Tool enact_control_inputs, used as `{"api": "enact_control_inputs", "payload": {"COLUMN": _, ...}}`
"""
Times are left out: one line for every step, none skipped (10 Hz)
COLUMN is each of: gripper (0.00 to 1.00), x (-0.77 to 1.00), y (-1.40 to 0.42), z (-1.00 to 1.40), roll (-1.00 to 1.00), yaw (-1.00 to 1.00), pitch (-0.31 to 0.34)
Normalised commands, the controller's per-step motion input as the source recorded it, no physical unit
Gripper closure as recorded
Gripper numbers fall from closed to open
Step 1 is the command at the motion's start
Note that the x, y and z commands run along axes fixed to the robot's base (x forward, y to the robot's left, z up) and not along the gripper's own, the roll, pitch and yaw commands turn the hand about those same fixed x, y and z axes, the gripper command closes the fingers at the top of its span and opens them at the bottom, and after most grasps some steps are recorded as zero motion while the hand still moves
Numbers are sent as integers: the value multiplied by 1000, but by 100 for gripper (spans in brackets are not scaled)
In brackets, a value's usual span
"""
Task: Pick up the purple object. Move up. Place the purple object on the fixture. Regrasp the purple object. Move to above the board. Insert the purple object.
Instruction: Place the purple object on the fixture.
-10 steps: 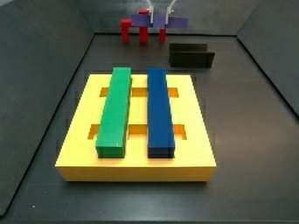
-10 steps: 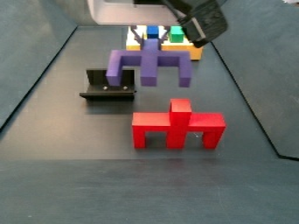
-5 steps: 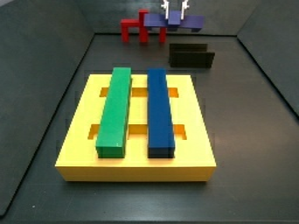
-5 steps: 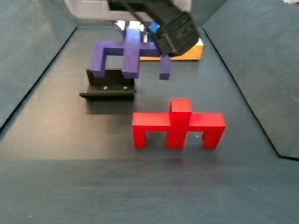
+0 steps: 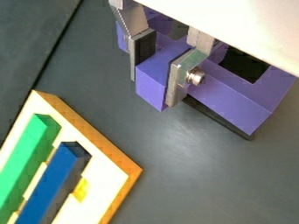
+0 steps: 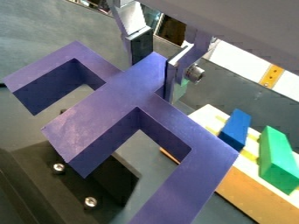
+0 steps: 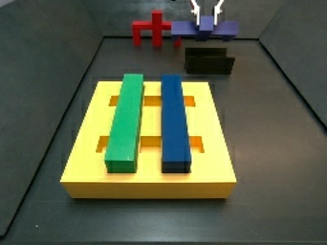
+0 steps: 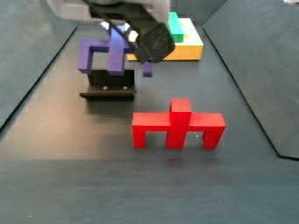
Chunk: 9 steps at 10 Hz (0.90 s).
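Observation:
The purple object (image 5: pixel 152 87) (image 6: pixel 111 118) is a bridge with two legs and a central stem. My gripper (image 5: pixel 160 83) (image 6: pixel 156 74) is shut on that stem, with a silver finger on each side of it. In both side views the purple object (image 7: pixel 205 31) (image 8: pixel 105 57) is turned on its side directly over the black fixture (image 7: pixel 209 62) (image 8: pixel 107 86), under the gripper (image 7: pixel 207 19) (image 8: pixel 121 37). Whether it touches the fixture (image 5: pixel 228 118) (image 6: pixel 105 184) I cannot tell. The yellow board (image 7: pixel 90 144) (image 5: pixel 100 179) with its green and blue bars lies apart from them.
A red piece (image 8: pixel 177 127) (image 7: pixel 153 29) of similar shape stands upright on the floor beside the fixture. Dark side walls (image 7: pixel 52 115) border the floor. The board (image 8: pixel 187 51) sits beyond the fixture.
The gripper has carried the purple object sideways from near the red piece to over the fixture, turning it a little. The red piece and the board have not moved.

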Motion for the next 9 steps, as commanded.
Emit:
{"api": "enact_control_inputs", "payload": {"gripper": 100, "x": 551, "y": 0, "z": -566, "roll": 134, "yaw": 0, "pitch": -23}}
{"api": "enact_control_inputs", "payload": {"gripper": 100, "x": 397, "y": 0, "z": -580, "roll": 0, "yaw": 0, "pitch": -131}}
{"api": "enact_control_inputs", "payload": {"gripper": 100, "x": 369, "y": 0, "z": -511, "roll": 0, "yaw": 0, "pitch": -154}}
{"api": "enact_control_inputs", "payload": {"gripper": 100, "x": 277, "y": 0, "z": -460, "roll": 6, "yaw": 0, "pitch": -91}}
{"api": "enact_control_inputs", "payload": {"gripper": 100, "x": 146, "y": 0, "z": -326, "roll": 0, "yaw": 0, "pitch": -80}}
{"api": "enact_control_inputs", "payload": {"gripper": 100, "x": 0, "y": 0, "z": -271, "roll": 0, "yaw": 0, "pitch": -111}}
{"api": "enact_control_inputs", "payload": {"gripper": 100, "x": -163, "y": 0, "z": -294, "roll": 0, "yaw": -57, "pitch": -74}}
{"api": "enact_control_inputs", "payload": {"gripper": 100, "x": -186, "y": 9, "z": -157, "roll": -69, "yaw": -26, "pitch": -51}}
{"api": "enact_control_inputs", "payload": {"gripper": 100, "x": -37, "y": 20, "z": -134, "roll": -69, "yaw": 0, "pitch": -60}}
